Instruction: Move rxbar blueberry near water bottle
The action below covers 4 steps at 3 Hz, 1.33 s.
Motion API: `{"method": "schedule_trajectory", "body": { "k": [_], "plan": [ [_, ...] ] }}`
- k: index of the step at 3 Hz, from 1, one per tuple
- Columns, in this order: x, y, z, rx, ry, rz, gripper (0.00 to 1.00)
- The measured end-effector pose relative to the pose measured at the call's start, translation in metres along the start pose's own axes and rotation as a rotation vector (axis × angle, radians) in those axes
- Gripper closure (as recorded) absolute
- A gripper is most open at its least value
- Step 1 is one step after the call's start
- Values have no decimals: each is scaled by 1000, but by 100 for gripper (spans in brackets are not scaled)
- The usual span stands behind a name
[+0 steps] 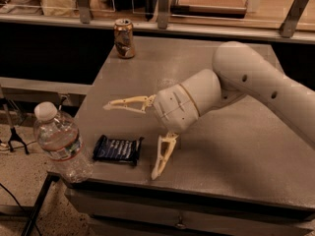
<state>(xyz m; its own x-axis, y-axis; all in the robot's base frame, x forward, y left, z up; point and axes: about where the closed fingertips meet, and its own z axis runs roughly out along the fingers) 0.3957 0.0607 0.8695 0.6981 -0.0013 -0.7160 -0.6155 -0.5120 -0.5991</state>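
Observation:
The rxbar blueberry [117,150], a flat dark navy bar with pale lettering, lies flat near the table's front left corner. The water bottle [61,141], clear with a white cap and a red and blue label, stands upright at that corner, just left of the bar and apart from it by a small gap. My gripper [132,139] hovers above and just right of the bar, open and empty. One finger [127,103] points left above the bar, the other [162,155] points down to its right.
A brownish metal can [124,38] stands at the table's far left edge. The grey table [236,146] ends in a front edge close below the bar. A shelf with boxes runs behind. My white arm covers the table's right part.

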Motion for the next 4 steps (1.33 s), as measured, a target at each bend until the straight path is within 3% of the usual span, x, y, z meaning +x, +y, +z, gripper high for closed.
{"method": "schedule_trajectory", "body": {
  "k": [1,2,4],
  "plan": [
    [-2,-1,-2,0,-2,13,0],
    [-12,-8,-22,30,37,43,0],
    [-33,-17,-84,136,222,183,0]
  ]
}}
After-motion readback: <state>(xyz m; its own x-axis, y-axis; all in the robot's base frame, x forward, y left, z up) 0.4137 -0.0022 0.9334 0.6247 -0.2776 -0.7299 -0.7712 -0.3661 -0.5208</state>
